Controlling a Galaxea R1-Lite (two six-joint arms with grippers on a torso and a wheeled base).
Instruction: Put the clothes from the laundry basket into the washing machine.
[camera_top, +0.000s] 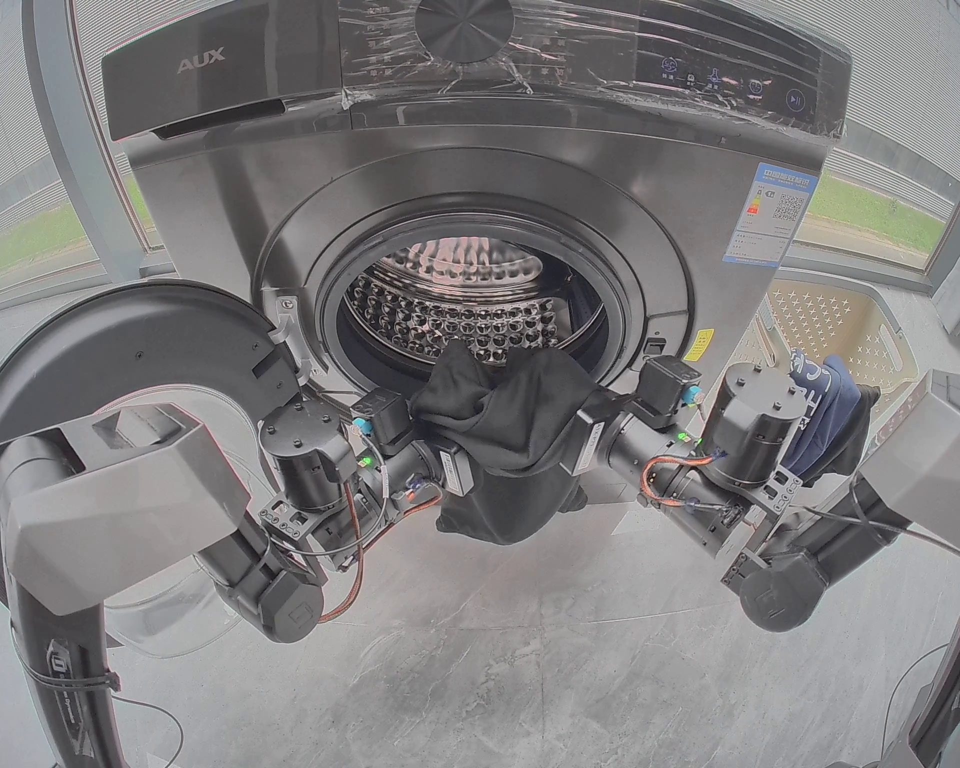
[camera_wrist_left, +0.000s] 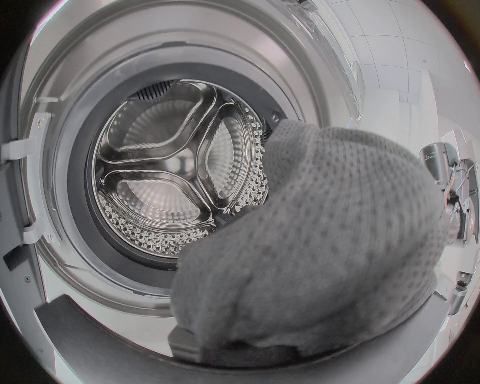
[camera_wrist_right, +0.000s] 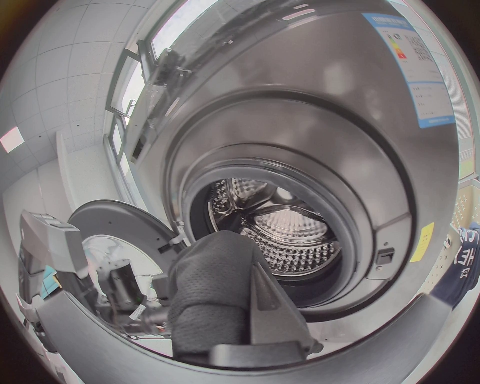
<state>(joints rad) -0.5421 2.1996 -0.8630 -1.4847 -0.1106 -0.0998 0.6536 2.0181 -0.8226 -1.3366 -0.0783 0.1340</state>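
A black garment (camera_top: 505, 420) hangs between both end effectors at the open mouth of the washer (camera_top: 480, 170), its upper fold against the door seal and its lower part drooping towards the floor (camera_top: 520, 640); the right end effector (camera_wrist_right: 232, 290) seems to pinch the cloth beside one visible finger (camera_wrist_right: 272, 310); the left end effector (camera_top: 452, 465) is buried under cloth, so I cannot tell its state; the door (camera_top: 130, 350) stands swung open on the left; the basket (camera_top: 845, 320) stands right of the washer, blue clothes (camera_top: 825, 405) draped over its rim.
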